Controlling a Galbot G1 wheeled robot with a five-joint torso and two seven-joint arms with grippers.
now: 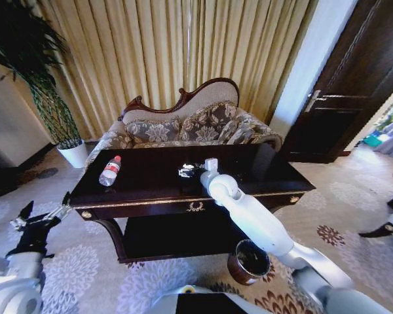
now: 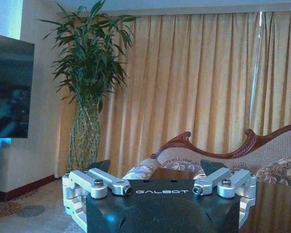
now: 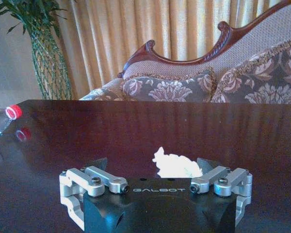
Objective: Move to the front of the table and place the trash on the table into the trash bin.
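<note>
The dark glossy table (image 1: 262,171) stands right in front of me. A clear bottle with a red cap (image 1: 109,171) lies near its left end, also seen as the bottle (image 3: 5,119) in the right wrist view. A crumpled white paper wad (image 3: 177,166) lies mid-table. My right gripper (image 3: 152,163) is open low over the tabletop, and the wad sits between its fingers. In the head view that right gripper (image 1: 190,171) reaches in from the lower right to the wad (image 1: 183,173). The reddish-brown trash bin (image 1: 249,261) stands on the carpet under my right arm. My left gripper (image 1: 47,208) hangs open off the table's left corner.
A patterned sofa (image 1: 190,124) stands close behind the table, with curtains beyond it. A potted bamboo plant in a white pot (image 1: 72,154) is at the back left. A dark door (image 1: 354,85) is at the right. Open carpet (image 1: 85,275) lies at the front left.
</note>
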